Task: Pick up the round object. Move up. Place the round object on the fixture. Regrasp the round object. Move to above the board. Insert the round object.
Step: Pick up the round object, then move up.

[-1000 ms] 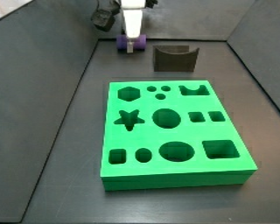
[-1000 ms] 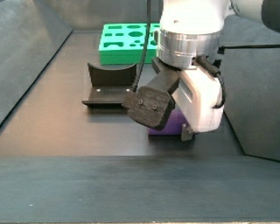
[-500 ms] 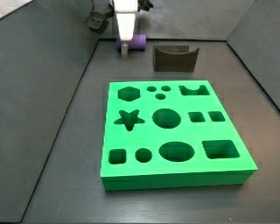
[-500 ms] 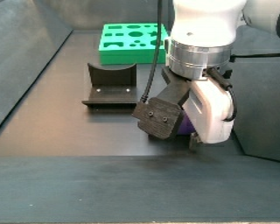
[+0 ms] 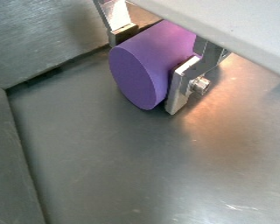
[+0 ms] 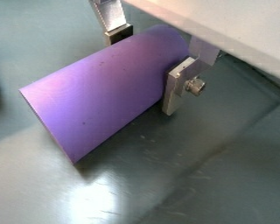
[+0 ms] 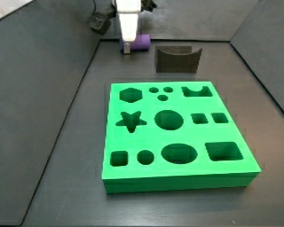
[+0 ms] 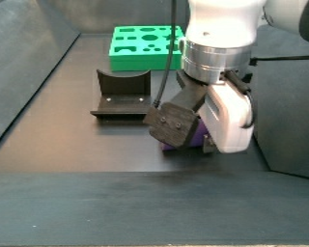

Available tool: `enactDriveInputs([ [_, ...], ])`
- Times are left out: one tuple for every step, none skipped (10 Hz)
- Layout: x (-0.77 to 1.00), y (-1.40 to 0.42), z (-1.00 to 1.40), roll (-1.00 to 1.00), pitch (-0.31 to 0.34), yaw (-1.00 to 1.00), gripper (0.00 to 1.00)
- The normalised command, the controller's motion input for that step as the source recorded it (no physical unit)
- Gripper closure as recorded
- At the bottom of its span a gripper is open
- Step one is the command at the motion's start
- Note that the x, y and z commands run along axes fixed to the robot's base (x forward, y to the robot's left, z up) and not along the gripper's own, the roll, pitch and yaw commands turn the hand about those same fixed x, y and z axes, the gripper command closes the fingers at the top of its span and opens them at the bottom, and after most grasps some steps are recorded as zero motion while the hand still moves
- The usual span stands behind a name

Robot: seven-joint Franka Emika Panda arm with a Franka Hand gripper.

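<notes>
The gripper is sitting at the far end of the dark floor, close to the back wall, with its two silver fingers pressing against opposite sides of the purple cylinder. In both wrist views the jaws are standing closed to the cylinder's width, one plate lying flat on the near flank and the other showing behind the far flank (its pad is hidden by the piece). The cylinder is lying on its side, its round flat face turned outward in a wrist view; whether it is resting on the floor or lifted just clear of it, I cannot tell.

In a side view the cylinder is showing below the white gripper body, just beside the fixture, which is standing apart from it on the floor. The green board is lying well apart from both, nearer the camera, its star, hexagon, round, square and oval holes all open. In a side view only a sliver of the cylinder is peeking out beneath the gripper, with the fixture and the board standing behind it.
</notes>
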Motion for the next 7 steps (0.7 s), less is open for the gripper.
enactDriveInputs([
  [0.0,0.0,0.0,0.0,0.0,0.0,1.0],
  [0.0,0.0,0.0,0.0,0.0,0.0,1.0],
  [0.0,0.0,0.0,0.0,0.0,0.0,1.0],
  [0.0,0.0,0.0,0.0,0.0,0.0,1.0],
  [0.0,0.0,0.0,0.0,0.0,0.0,1.0],
  [0.0,0.0,0.0,0.0,0.0,0.0,1.0],
  [0.0,0.0,0.83,0.0,0.0,0.0,1.0],
])
